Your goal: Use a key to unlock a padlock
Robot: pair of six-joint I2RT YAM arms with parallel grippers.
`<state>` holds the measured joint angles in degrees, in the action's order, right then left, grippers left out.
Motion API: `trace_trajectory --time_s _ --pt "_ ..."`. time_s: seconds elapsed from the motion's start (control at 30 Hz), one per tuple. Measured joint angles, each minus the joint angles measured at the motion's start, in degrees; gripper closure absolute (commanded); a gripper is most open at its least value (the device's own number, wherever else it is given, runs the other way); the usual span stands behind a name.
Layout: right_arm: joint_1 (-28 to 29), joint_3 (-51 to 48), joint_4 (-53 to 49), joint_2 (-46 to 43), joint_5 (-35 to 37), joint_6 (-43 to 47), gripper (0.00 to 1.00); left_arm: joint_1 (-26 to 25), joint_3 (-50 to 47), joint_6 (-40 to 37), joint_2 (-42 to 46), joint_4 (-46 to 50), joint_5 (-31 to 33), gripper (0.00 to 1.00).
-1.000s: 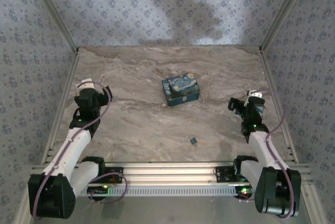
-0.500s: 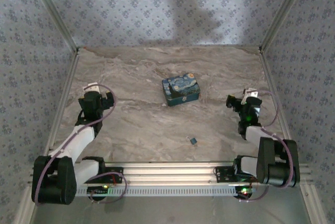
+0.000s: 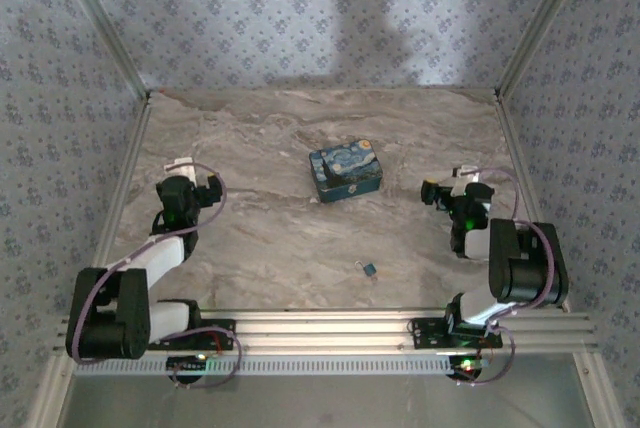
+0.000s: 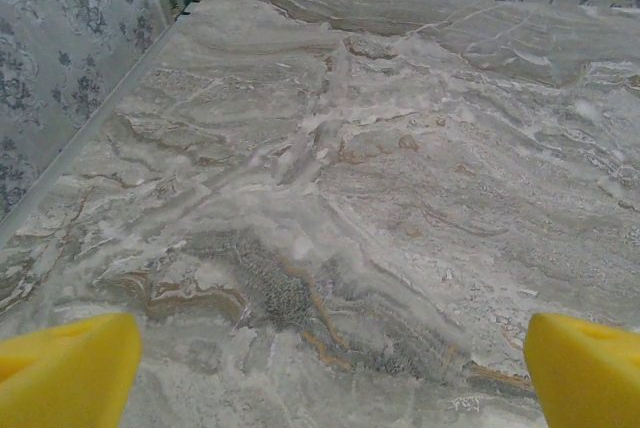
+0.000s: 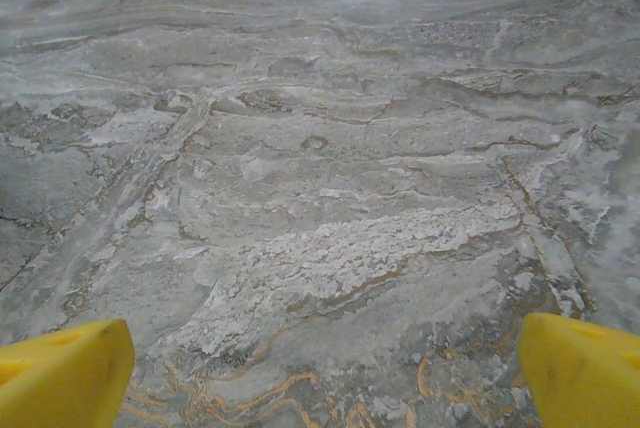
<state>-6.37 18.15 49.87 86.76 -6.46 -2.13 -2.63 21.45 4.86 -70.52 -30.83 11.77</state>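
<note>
The tiny bluish padlock [image 3: 369, 269] lies on the marble table [image 3: 260, 238] near the front middle, and a key cannot be told apart from it at this size. My left gripper [image 3: 207, 191] hovers low at the left side, far from the padlock. In the left wrist view the left gripper [image 4: 330, 373] is open, its yellow fingertips [image 4: 70, 368] wide apart over bare marble. My right gripper [image 3: 431, 192] sits low at the right, up and to the right of the padlock. In the right wrist view the right gripper [image 5: 320, 373] is open too, with its fingertips [image 5: 580, 373] spread over bare marble.
A blue rectangular tin [image 3: 346, 171] with a starry-night picture stands near the table's middle, between the two grippers and behind the padlock. Patterned walls [image 3: 320, 18] close the table on the left, back and right. An aluminium rail [image 3: 320, 328] runs along the near edge.
Both arms have folded down and back toward their bases, bringing the grippers lower and slightly inward. The padlock and the tin have not moved.
</note>
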Motion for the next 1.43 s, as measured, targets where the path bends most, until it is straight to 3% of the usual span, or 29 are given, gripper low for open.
trace_trajectory --time_s 0.17,0.5,1.43 --pt "3.17 2.95 -1.64 0.35 2.71 1.38 0.0 1.29 -1.49 -0.81 -4.09 -5.33 -1.77 0.02" --pt "3.45 3.17 -2.08 0.35 4.87 2.03 0.0 3.78 -2.64 -2.51 -15.3 -18.8 -8.15 0.02" --pt "4.28 3.17 -2.1 0.35 5.88 2.67 0.0 4.13 1.55 -2.49 -17.14 -15.39 -9.42 0.02"
